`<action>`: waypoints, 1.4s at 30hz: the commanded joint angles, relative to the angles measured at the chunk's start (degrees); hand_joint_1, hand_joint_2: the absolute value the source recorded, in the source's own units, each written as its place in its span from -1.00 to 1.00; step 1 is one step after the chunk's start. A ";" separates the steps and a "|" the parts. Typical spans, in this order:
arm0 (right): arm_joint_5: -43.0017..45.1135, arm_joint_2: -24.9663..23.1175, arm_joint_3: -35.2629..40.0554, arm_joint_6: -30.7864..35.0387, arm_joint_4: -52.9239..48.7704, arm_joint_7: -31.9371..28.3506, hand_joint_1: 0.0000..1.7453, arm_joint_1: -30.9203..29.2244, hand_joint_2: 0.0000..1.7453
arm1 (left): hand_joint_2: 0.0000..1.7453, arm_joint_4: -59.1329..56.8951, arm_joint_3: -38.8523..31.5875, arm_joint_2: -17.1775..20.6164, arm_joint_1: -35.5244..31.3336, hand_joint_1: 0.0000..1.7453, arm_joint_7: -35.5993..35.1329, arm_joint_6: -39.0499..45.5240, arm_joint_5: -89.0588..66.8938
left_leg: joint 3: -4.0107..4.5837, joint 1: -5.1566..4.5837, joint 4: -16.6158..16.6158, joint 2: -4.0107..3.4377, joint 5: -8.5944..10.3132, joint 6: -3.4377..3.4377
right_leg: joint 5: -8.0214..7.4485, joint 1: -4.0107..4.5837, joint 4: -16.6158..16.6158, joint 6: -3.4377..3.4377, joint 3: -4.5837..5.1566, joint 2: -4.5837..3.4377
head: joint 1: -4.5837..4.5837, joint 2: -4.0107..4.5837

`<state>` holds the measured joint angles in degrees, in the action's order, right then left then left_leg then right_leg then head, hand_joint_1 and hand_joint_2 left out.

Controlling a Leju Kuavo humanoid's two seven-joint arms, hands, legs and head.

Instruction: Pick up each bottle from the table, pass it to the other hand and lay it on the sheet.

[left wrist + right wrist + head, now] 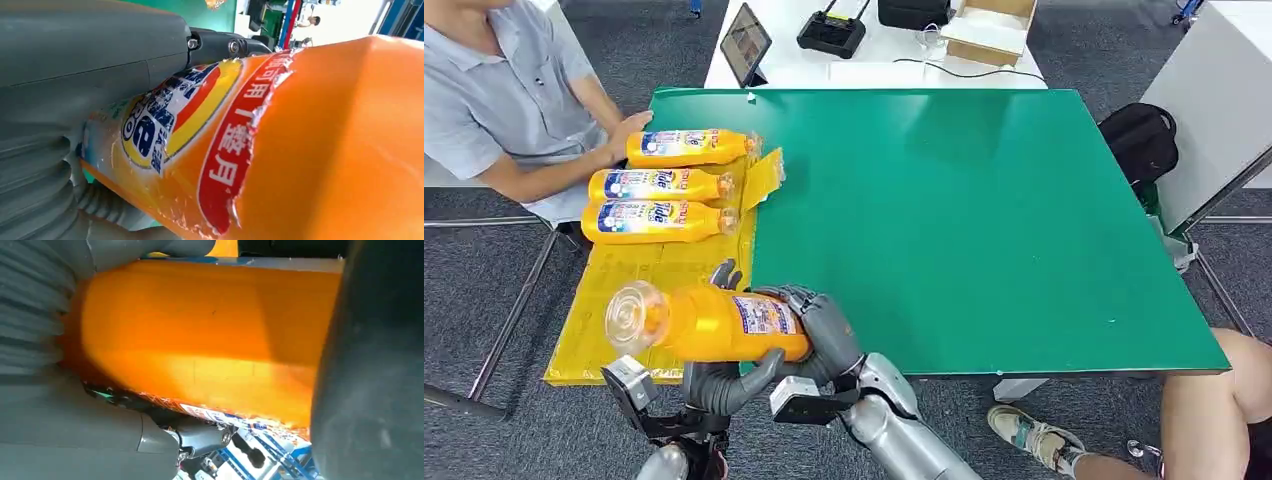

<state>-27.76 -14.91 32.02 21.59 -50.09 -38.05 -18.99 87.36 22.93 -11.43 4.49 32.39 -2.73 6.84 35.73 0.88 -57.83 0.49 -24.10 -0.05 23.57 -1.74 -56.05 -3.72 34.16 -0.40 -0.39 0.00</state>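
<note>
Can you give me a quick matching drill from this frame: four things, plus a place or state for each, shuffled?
Things:
1. held bottle
2. three bottles
3. tablet
4. black backpack

States:
A. on the floor beside the green table
B. lying side by side on the yellow sheet
C. propped on the white table
D. gripped by the left hand and right hand

Pairs: 1-D, 2-B, 3-C, 4-A

We lose part of the held bottle (709, 323) behind both hands; left hand (724, 385) and right hand (824, 335) overlap it. Wrist views crop its ends. Person (494, 100) cut off at frame edge.
</note>
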 commanded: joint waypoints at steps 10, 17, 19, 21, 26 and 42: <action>4.71 0.27 8.27 0.11 10.30 -1.95 -1.00 -1.45 -1.00 | 1.00 -1.44 0.03 1.79 -1.58 1.00 0.48 -3.16 3.09 | -0.39 0.09 0.04 -0.01 -0.14 -0.07 | 0.11 0.15 0.11 0.26 -0.42 0.09 | 0.00 0.00; 8.52 2.76 4.83 4.52 2.33 -1.95 -1.00 2.89 -1.00 | 1.00 -1.32 -5.31 3.20 0.39 1.00 -0.29 -5.87 6.15 | -0.14 0.04 0.06 0.01 -0.03 -0.02 | 0.03 0.06 0.08 0.12 -0.14 0.06 | 0.00 0.00; 9.37 3.56 3.76 6.72 -0.95 -1.95 -1.00 4.83 -1.00 | 1.00 -1.99 -7.01 3.29 0.14 1.00 -1.13 -5.23 5.49 | -0.30 0.07 0.07 0.00 -0.10 -0.04 | 0.09 0.11 0.11 0.21 -0.31 0.09 | 0.02 0.00; 11.58 4.81 2.91 9.24 -7.10 -1.95 -1.00 7.92 -1.00 | 1.00 -2.89 -9.24 3.77 -0.97 1.00 -1.01 1.09 -1.14 | -0.26 0.06 0.06 0.07 -0.08 -0.05 | 0.10 0.11 0.10 0.20 -0.30 0.16 | 0.00 0.00; 13.06 6.58 2.34 14.29 -13.74 -1.95 -1.00 10.84 -1.00 | 1.00 -6.84 -12.94 6.41 -6.57 1.00 -1.40 7.05 -10.54 | -0.12 0.04 0.06 0.14 0.01 -0.02 | 0.05 0.07 0.07 0.17 -0.12 0.21 | 0.02 0.00; 5.46 14.96 1.05 12.52 -26.02 -1.95 -1.00 16.95 -1.00 | 1.00 -29.10 -10.35 11.49 -30.36 1.00 -6.97 22.08 -44.54 | -0.09 0.04 0.04 0.44 0.11 -0.02 | 0.05 0.06 0.06 0.15 -0.17 0.47 | 0.00 0.00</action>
<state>-20.38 -6.99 34.56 36.06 -69.97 -38.05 -5.23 75.44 10.64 -2.97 -12.75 26.77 19.61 -34.02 35.76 0.90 -57.84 0.57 -24.04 -0.03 23.55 -1.73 -56.06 -3.70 34.23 -0.35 -0.39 0.00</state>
